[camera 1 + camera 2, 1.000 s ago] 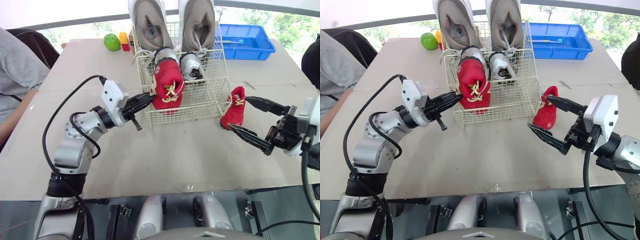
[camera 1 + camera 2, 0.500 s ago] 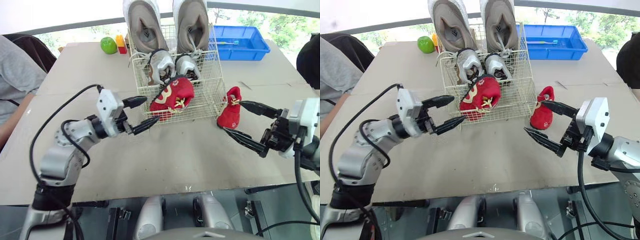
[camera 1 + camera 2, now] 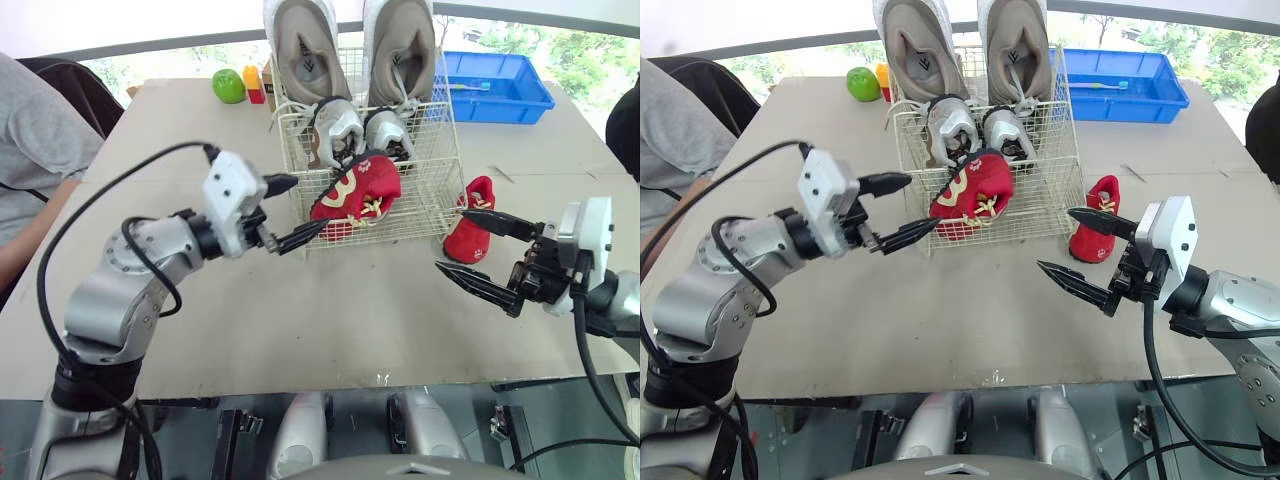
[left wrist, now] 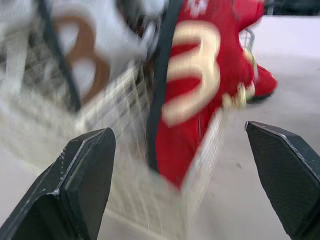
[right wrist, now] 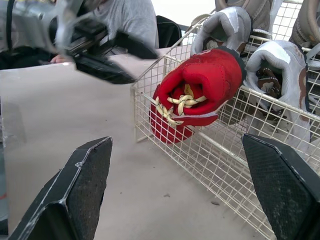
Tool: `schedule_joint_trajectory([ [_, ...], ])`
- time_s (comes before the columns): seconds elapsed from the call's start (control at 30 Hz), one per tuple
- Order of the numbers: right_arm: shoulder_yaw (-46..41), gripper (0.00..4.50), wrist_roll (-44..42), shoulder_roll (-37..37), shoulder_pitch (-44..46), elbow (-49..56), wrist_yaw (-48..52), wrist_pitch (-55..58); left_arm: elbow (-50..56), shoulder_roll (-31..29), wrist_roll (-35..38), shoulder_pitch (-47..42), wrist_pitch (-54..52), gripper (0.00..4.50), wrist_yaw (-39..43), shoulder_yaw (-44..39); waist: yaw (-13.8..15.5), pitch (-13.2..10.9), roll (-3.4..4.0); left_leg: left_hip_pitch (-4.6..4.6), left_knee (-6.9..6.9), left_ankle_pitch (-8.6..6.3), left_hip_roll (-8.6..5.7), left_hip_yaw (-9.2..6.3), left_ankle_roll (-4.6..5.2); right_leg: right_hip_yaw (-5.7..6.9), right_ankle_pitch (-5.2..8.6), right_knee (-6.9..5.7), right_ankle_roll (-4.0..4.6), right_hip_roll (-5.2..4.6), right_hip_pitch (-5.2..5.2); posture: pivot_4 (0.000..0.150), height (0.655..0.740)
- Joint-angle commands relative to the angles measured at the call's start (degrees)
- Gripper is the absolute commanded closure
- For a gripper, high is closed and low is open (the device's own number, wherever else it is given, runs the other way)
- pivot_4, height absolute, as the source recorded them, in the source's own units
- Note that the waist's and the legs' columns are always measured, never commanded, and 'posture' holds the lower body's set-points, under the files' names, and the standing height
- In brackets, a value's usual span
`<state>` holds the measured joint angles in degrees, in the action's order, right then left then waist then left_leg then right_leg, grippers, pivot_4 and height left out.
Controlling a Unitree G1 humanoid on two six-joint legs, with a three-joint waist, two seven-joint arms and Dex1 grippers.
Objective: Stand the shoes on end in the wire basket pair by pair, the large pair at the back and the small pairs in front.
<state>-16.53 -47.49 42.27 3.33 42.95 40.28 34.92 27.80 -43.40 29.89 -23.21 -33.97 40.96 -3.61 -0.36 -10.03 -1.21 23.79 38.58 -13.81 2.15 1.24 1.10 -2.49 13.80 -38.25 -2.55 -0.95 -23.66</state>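
Observation:
The wire basket (image 3: pixel 432 212) holds two large grey shoes (image 3: pixel 305 45) on end at the back and two small silver shoes (image 3: pixel 336 128) in front of them. A small red shoe (image 3: pixel 356 190) marked with a 3 (image 4: pixel 195 90) lies tilted against the basket's front wall. My left gripper (image 3: pixel 308 203) is open just to the left of it, touching nothing. The other red shoe (image 3: pixel 473 222) stands on the table to the right of the basket. My right gripper (image 3: pixel 450 240) is open beside it, one finger near its top.
A blue bin (image 3: pixel 497 82) sits at the back right. A green apple (image 3: pixel 228 86) and small blocks (image 3: pixel 250 82) lie at the back left. A person in a grey sleeve (image 3: pixel 40 140) sits at the table's left side.
My left gripper opened and let go of the red shoe, which tipped from upright to lying tilted against the basket's front. The right gripper stayed open and barely moved.

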Motion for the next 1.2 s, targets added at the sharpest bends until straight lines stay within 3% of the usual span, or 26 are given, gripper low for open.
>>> schedule_joint_trajectory([
  [0.03, -1.12, 0.50, -1.46, 0.81, -0.22, 2.37, -0.94, -0.22, 3.38, -0.70, -2.38, -1.50, -0.48, 0.04, -0.39, 2.68, -0.51, 0.00, 0.00, -0.05, -0.09, 0.00, 0.00, 0.00, 0.00, -0.04, 0.00, 0.04, 0.00, 0.02, 0.00, 0.150, 0.7400],
  [0.13, -1.35, 0.50, -1.87, 1.26, -0.80, 3.06, -1.48, -0.12, 2.25, -0.47, -6.27, -2.80, 0.22, 0.04, -1.55, 5.67, -0.47, 0.00, 0.01, -0.06, -0.18, 0.00, 0.02, -0.02, 0.00, 0.01, 0.00, 0.05, 0.01, 0.10, -0.02, 0.150, 0.7400],
  [0.23, -1.65, 0.50, -2.35, 1.63, -0.96, 3.60, -2.37, 0.12, -0.01, 0.61, -9.85, -3.81, 1.41, 0.75, -2.43, 8.12, -0.33, 0.00, 0.00, -0.05, -0.21, 0.00, 0.03, -0.02, 0.00, 0.13, 0.00, 0.05, 0.02, 0.13, -0.01, 0.150, 0.7400],
  [0.43, -2.06, 0.50, -2.46, 2.12, -1.84, 4.64, -4.06, 0.18, -3.34, 4.24, -13.35, -4.33, 3.56, 3.79, -2.94, 10.58, -0.13, 0.02, -0.03, 0.00, -0.19, 0.00, 0.00, 0.00, 0.00, 0.09, -0.01, 0.20, 0.01, 0.06, 0.02, 0.150, 0.7400],
  [0.5, -2.14, 0.50, -2.34, 2.22, -2.32, 4.85, -4.29, -0.05, -3.12, 6.27, -12.05, -2.93, 2.69, 4.47, -4.35, 8.52, -0.09, 0.02, -0.03, 0.00, -0.19, 0.00, 0.00, 0.00, 0.00, 0.07, -0.01, 0.21, 0.01, 0.03, 0.03, 0.150, 0.7400],
  [0.83, -0.17, 0.50, -1.37, 1.84, -1.57, 3.88, -4.34, -0.95, 2.51, 19.55, -1.16, 5.36, 3.87, 4.47, -12.37, -5.13, -0.40, 0.02, -0.05, 0.02, -0.17, 0.00, 0.02, -0.10, 0.00, 0.05, -0.02, 0.21, 0.00, 0.03, 0.03, 0.150, 0.7400],
  [0.97, 0.59, 0.50, -1.11, 2.07, -0.73, 3.02, -3.44, -1.16, 4.60, 22.91, -0.68, 12.15, 7.28, 4.47, -13.01, -5.59, -0.40, 0.02, -0.06, -0.03, -0.20, 0.00, 0.05, -0.12, 0.00, -0.03, -0.02, 0.22, 0.00, 0.05, 0.02, 0.150, 0.7400],
  [1.2, 0.90, 0.50, -0.49, 3.12, 0.48, 1.57, -1.61, -1.08, 4.67, 26.23, -1.26, 14.72, 8.27, 4.47, -16.38, -4.09, -0.40, 0.04, -0.09, -0.03, -0.19, 0.00, 0.02, -0.07, 0.00, 0.00, -0.02, 0.22, 0.01, 0.07, 0.03, 0.150, 0.7400],
])
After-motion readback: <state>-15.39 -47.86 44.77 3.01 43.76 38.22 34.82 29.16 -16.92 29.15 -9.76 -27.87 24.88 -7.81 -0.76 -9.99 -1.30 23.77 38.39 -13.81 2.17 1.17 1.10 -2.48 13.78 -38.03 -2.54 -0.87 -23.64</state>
